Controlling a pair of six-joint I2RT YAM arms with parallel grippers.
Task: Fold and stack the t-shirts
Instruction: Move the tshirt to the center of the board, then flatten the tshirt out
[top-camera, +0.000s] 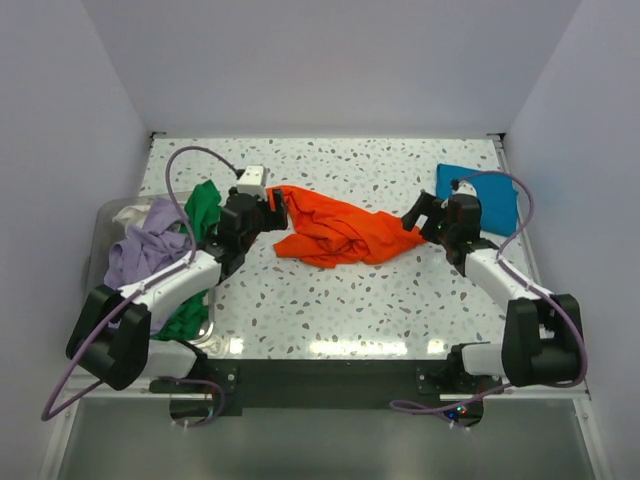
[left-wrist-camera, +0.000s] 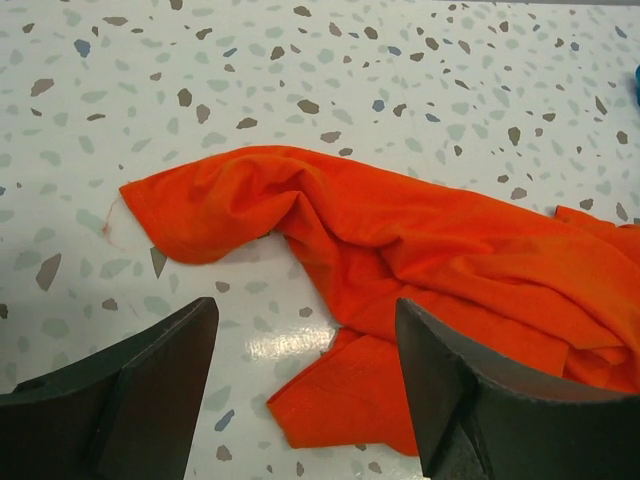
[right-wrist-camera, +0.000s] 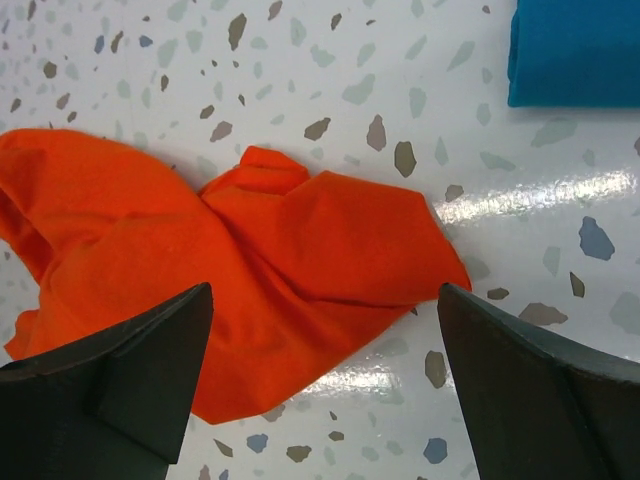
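The orange tee (top-camera: 335, 232) is lying crumpled in the middle of the tabletop (top-camera: 400, 300). The left gripper (top-camera: 274, 211) is hovering at its left end, jaws spread wide and gripping nothing. The right gripper (top-camera: 414, 226) is doing the same at its right end. A folded teal tee (top-camera: 478, 197) is lying near the far right corner. A green tee (top-camera: 205, 205), lavender tee (top-camera: 145, 255) and whitish tee (top-camera: 130, 213) are lying heaped at the left edge.

I read the orange tee (left-wrist-camera: 420, 240) as soft matt cloth, creased. Teal tee (right-wrist-camera: 575, 50): cloth too, smoother. Lavender tee (top-camera: 140, 255) and green tee (top-camera: 205, 205): matt cloth. Table (left-wrist-camera: 300, 60): hard speckled terrazzo look, glossy, with glare. Fingers (left-wrist-camera: 130, 400) of left gripper (left-wrist-camera: 305, 305) and right gripper (right-wrist-camera: 325, 290): matt black, plastic-looking.
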